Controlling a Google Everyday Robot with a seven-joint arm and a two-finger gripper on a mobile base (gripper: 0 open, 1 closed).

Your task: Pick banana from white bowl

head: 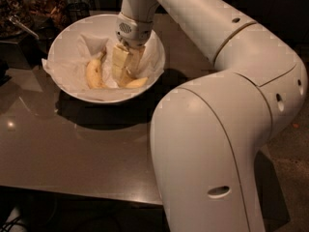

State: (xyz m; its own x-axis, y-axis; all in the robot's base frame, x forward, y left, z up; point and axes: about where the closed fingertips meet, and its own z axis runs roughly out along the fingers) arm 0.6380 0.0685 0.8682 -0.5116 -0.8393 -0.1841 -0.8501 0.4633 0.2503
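Note:
The white bowl (63,42), wide and lined with crumpled white paper, stands on the dark table at the upper left. Two yellow bananas lie in it. A shorter banana (94,72) lies left of centre, in full view. The other banana (136,83) lies at the right; only its curved end shows from under the gripper. My gripper (124,67) hangs from the white arm, points straight down into the bowl and sits right over this second banana, at or against it.
The dark table (72,149) stretches in front of the bowl. Dark containers and clutter (43,6) stand behind the bowl at the upper left. My large white arm (212,144) fills the right half of the view.

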